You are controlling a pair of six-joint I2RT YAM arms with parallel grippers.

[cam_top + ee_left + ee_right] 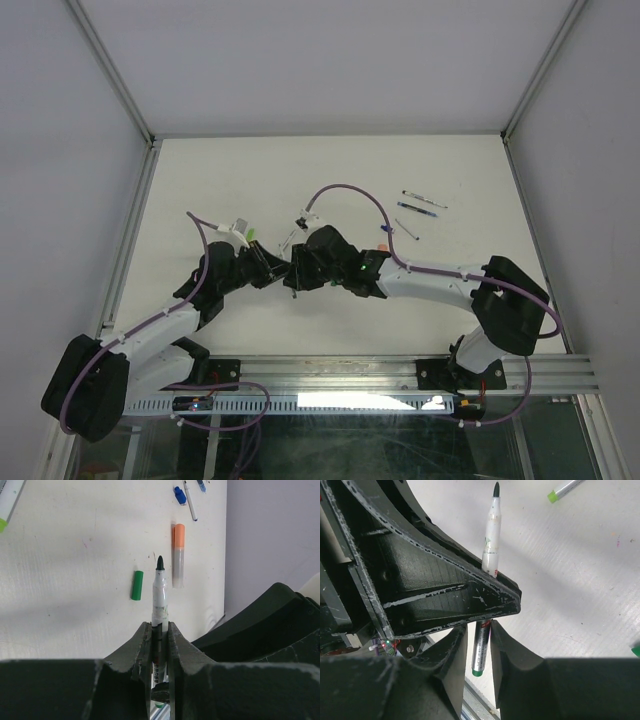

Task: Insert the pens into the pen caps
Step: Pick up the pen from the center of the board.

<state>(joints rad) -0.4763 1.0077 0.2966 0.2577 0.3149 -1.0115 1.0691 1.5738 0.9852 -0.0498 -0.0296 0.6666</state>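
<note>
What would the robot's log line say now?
left jaws: shut on marker | right jaws: around marker's rear end | green cap: on table

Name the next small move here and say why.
Probably close the right pincer on the tail of the marker. The left pincer grips its barrel, tip bare; the right jaws straddle the green-ended tail without clearly pinching it. A green cap lies loose beyond the tip.

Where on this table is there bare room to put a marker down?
Bare: the far strip of the table along the back wall, and the left edge beyond the lime-capped marker. Crowded: right of centre, with loose pens, and the middle, around the held marker.
</note>
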